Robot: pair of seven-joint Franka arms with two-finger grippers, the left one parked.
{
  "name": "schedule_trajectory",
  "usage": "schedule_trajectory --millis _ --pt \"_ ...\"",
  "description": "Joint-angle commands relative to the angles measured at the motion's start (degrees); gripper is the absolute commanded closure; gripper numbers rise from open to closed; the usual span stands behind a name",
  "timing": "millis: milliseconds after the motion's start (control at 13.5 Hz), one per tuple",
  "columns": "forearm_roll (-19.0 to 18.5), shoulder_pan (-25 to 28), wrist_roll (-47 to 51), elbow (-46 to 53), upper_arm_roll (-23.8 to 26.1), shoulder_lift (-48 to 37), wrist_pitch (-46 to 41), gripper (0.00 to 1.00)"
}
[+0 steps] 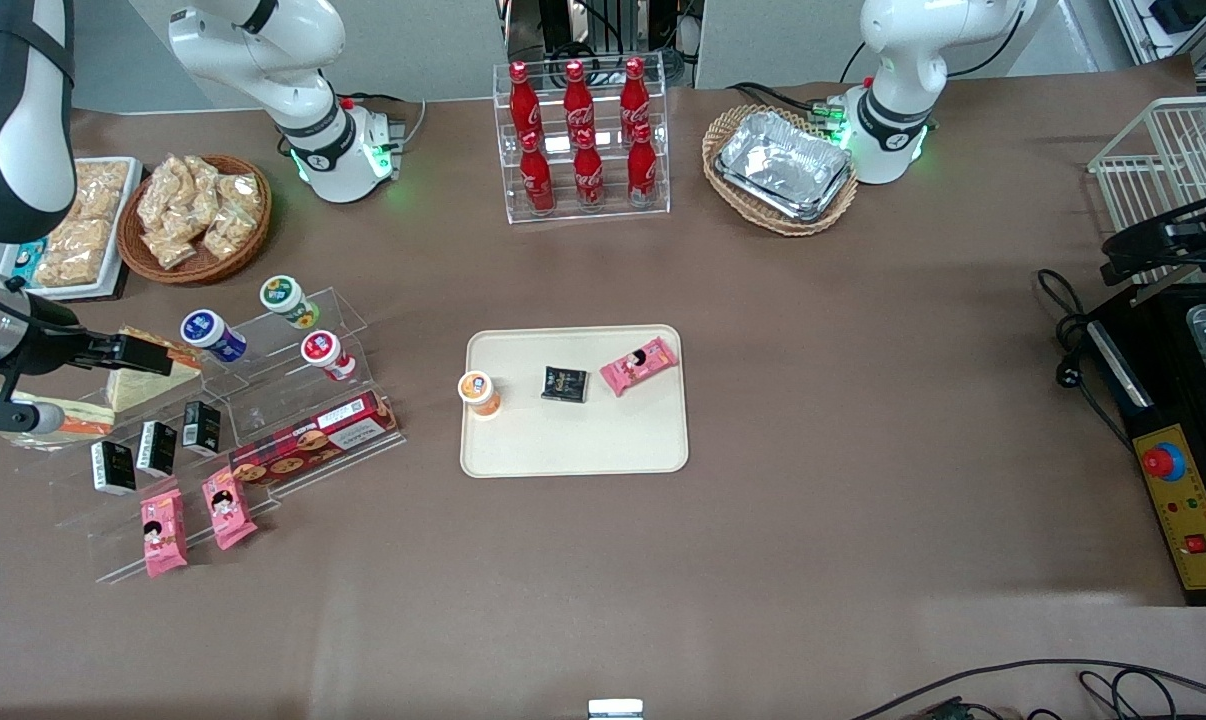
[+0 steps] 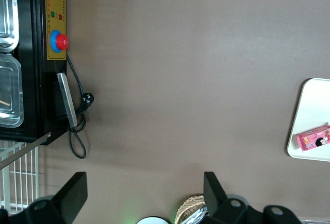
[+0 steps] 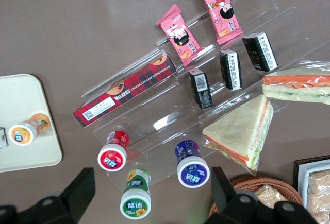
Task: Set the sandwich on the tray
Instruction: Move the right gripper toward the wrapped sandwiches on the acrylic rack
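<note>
The sandwich [image 3: 297,86] lies with its striped side up, white bread with orange and green layers, on the clear stepped display rack [image 3: 170,108]. In the front view the sandwich [image 1: 63,427] is partly hidden under my arm. Beside it lies another sandwich [image 3: 242,128] showing a broad pale bread face. My right gripper [image 3: 152,193] hangs open and empty high above the rack, over the small bottles, apart from both sandwiches. In the front view the gripper [image 1: 103,383] sits at the working arm's end of the table. The cream tray [image 1: 573,440] lies mid-table.
The tray holds an orange cup [image 1: 479,391], a black packet [image 1: 564,384] and a pink packet [image 1: 639,365]. The rack carries red [image 3: 112,154], green [image 3: 136,197] and blue [image 3: 192,167] bottles, black packets, pink packets and a biscuit box [image 3: 126,92]. A snack basket [image 1: 196,215] stands farther from the front camera.
</note>
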Motion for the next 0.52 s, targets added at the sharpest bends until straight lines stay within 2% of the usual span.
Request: schedule_trajectory --millis 0,444 --pt "0.4 -0.5 0.6 0.1 -0.2 -0.3 0.6 0.0" --pt "0.7 -0.9 0.3 0.0 -0.4 -1.0 0.2 0.0"
